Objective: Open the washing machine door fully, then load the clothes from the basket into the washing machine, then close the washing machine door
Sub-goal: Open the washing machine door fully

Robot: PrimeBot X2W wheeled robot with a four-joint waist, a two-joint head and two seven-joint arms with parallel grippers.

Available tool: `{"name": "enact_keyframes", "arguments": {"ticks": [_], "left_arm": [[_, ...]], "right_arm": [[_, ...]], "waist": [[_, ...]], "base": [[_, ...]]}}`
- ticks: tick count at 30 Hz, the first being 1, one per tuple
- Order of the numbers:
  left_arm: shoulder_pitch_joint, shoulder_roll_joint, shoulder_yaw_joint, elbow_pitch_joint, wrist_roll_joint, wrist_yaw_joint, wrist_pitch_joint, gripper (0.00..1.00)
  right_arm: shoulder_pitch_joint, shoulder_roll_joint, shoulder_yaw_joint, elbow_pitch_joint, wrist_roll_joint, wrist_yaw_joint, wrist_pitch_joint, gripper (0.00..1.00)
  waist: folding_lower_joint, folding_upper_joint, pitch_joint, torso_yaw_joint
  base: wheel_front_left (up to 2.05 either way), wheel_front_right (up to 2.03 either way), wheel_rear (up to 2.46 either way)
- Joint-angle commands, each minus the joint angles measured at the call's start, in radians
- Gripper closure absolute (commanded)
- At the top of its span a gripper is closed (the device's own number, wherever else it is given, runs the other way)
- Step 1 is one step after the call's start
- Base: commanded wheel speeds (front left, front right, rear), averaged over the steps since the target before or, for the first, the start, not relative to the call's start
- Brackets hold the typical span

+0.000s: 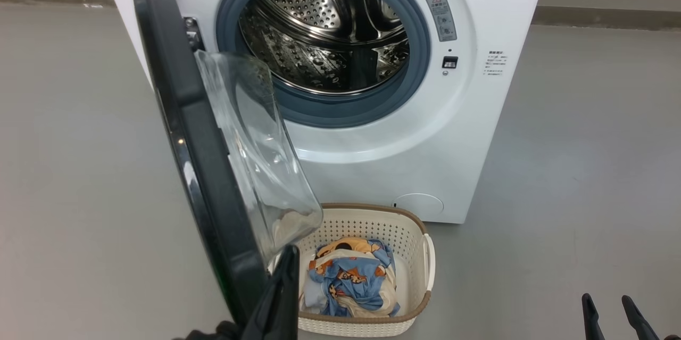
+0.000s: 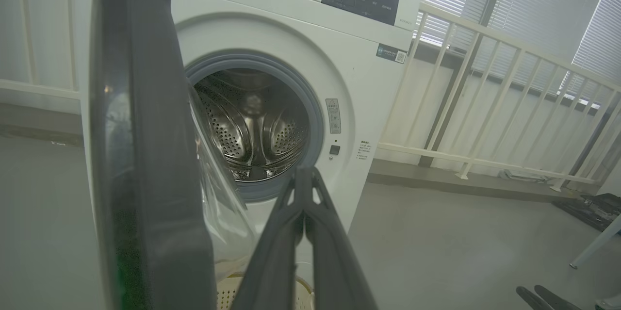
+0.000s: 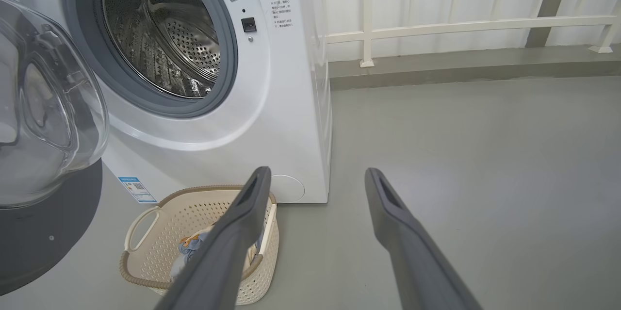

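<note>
Door swing, partway.

- Door is standing roughly half open, swung out towards the robot and showing edge-on in the head view. Its glass bowl is bulging to the robot's right and overhanging the basket.
- Left claw is sitting clenched, fingers pressed together with nothing between them, just beside the door's dark inner face near its free edge. I am not managing to tell whether it is actually touching.
- Right claw is hanging released, fingers spread, over the bare floor and well apart from everything.
- Washing machine is showing its steel drum, with no garment visible inside.
- Clothes are lying bunched in the basket, which is sitting on the floor just in front of the machine.

Judgement: the step in hand is looking like finishing the door's swing. To do it well:

- The shut fingers should be working as a blunt pusher on the grey inner face.
- They should be pressing out near the free edge, far from the hinge — never on the glass.
- The push should be following the door's arc leftwards rather than running straight.
- It should be going slowly, so the tips are not sliding off the rim.
- The bowl should be clearing the basket before any reach for the clothes.
</note>
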Motion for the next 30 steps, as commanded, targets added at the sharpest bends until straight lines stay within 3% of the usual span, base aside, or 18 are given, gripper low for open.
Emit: {"name": "enact_keyframes", "arguments": {"ticks": [1, 15, 30], "left_arm": [[-0.046, -0.001, 0.027, 0.006, -0.008, 0.01, 0.011, 1.0], [-0.067, 0.0, 0.07, 0.187, -0.069, 0.09, -0.021, 1.0], [-0.081, 0.002, 0.089, 0.214, -0.067, 0.146, -0.03, 1.0]], "right_arm": [[-0.021, -0.022, 0.025, -0.019, 0.009, 0.002, -0.012, 0.0], [-0.024, -0.026, 0.023, -0.019, 0.014, 0.002, -0.012, 0.0], [-0.019, -0.016, 0.024, -0.017, 0.015, 0.002, -0.012, 0.0]], "waist": [[0.0, 0.0, 0.003, -0.005], [0.0, 0.0, 0.025, -0.025], [0.0, 0.0, 0.026, 0.004]], "base": [[0.0, 0.0, 0.0], [0.0, 0.0, 0.0], [0.0, 0.0, 0.0]]}}
